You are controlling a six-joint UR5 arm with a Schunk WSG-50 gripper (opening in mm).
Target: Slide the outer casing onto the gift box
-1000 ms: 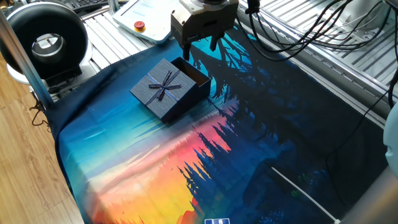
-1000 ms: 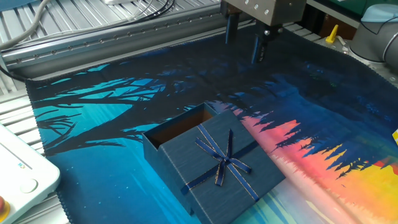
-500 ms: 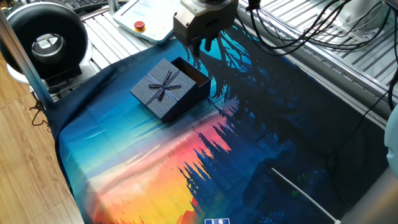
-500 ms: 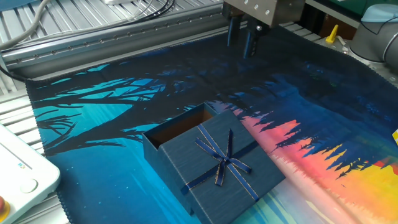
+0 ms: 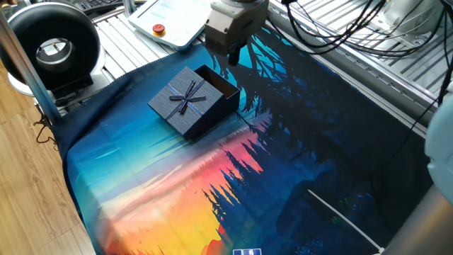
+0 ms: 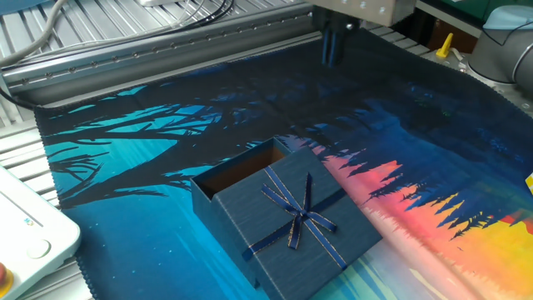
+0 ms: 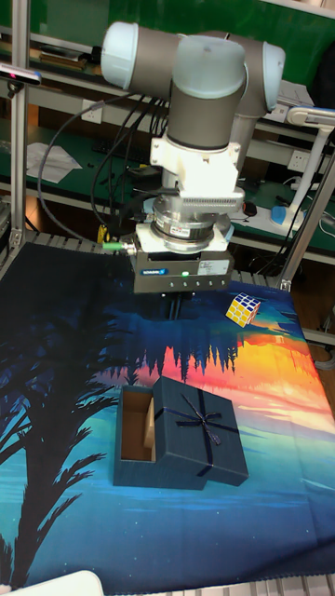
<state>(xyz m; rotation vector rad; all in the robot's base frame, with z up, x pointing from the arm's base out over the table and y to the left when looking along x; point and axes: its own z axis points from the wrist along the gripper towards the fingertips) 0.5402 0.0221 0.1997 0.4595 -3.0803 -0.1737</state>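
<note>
The gripper (image 6: 332,52) has closed up and drawn back since a second ago: its two fingers stood apart then, and now they are pressed together with nothing between them, hanging above the cloth (image 6: 166,158) well clear of the box. In the other fixed view it sits near the top edge, at about twelve o'clock from the box; in one fixed view the gripper (image 5: 231,55) is at about one o'clock from it. The box itself has not shifted. The navy casing (image 6: 296,225) with its thin ribbon bow (image 6: 297,218) rests askew on top of the tray, covering most of it, so only a strip of the tray is open to view. That strip shows a brownish inside and holds nothing that I can see. In the tall fixed view the casing (image 7: 200,431) covers the right part and the tray (image 7: 138,426) sticks out at nine o'clock, its cardboard-coloured wall showing. Further back in that view, at about one o'clock from the box, a small colour cube (image 7: 243,309) sits on the cloth, well apart from the box and close under the arm (image 7: 200,112).
</note>
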